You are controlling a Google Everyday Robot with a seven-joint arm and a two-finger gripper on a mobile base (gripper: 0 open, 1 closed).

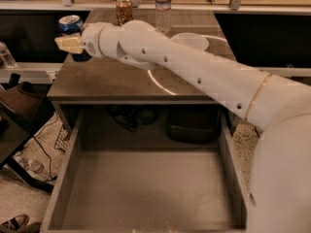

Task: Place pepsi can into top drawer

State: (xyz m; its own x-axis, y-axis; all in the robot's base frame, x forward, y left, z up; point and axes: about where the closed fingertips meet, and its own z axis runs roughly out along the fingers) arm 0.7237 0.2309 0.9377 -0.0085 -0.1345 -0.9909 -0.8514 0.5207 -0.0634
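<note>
The pepsi can (71,25), blue with a silver top, is at the table's far left edge. My gripper (68,44) is closed around its middle with the yellowish fingers (64,43) in front of it. The can's dark lower part shows just below the gripper. The arm reaches in from the right across the table. The top drawer (146,193) is pulled wide open below the table's front edge, a black case and cables at the back of its flat bottom.
A brown-gold can (124,10) and a clear water bottle (163,6) stand at the table's back. A white bowl (193,41) sits behind the arm. The table top (107,79) has a dark surface. Cables and a shoe lie on the floor at left.
</note>
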